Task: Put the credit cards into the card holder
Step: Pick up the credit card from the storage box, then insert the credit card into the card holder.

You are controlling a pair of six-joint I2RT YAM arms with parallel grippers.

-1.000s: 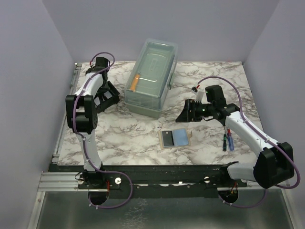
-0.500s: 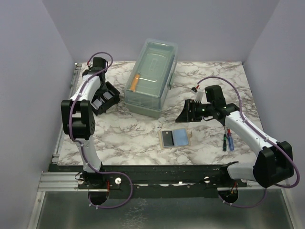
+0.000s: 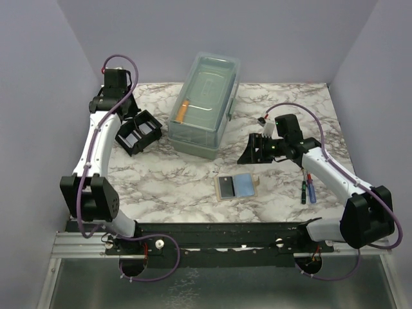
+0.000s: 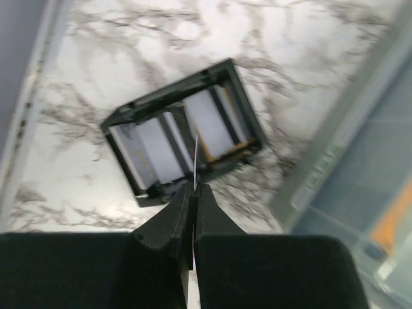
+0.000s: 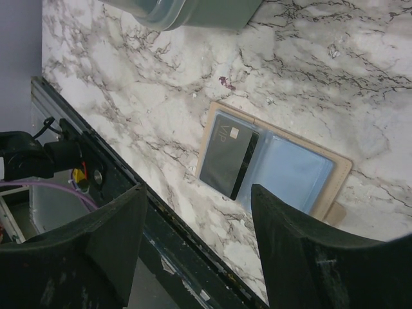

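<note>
The black card holder (image 3: pixel 138 132) (image 4: pixel 187 132) sits on the marble at the back left, its slots showing pale panels. My left gripper (image 3: pixel 116 106) (image 4: pixel 194 187) hovers just above and in front of it, shut on a thin credit card (image 4: pixel 195 161) that I see edge-on as a white sliver. A dark grey credit card (image 3: pixel 226 186) (image 5: pixel 228 164) and an empty light blue card sleeve (image 3: pixel 244 185) (image 5: pixel 290 174) lie side by side on a tan pad (image 5: pixel 341 170) near the front centre. My right gripper (image 3: pixel 251 154) (image 5: pixel 198 190) hangs open above them with nothing between its fingers.
A large clear lidded box (image 3: pixel 205 103) (image 4: pixel 360 161) with an orange item (image 3: pixel 183 109) inside stands at the back centre, right of the holder. Small red, blue and green tools (image 3: pixel 308 190) lie at the right. The table's metal front rail (image 5: pixel 161 238) runs close to the card.
My left arm has drawn up, still over the card holder, with its jaws closed fully. The right arm has barely moved.
</note>
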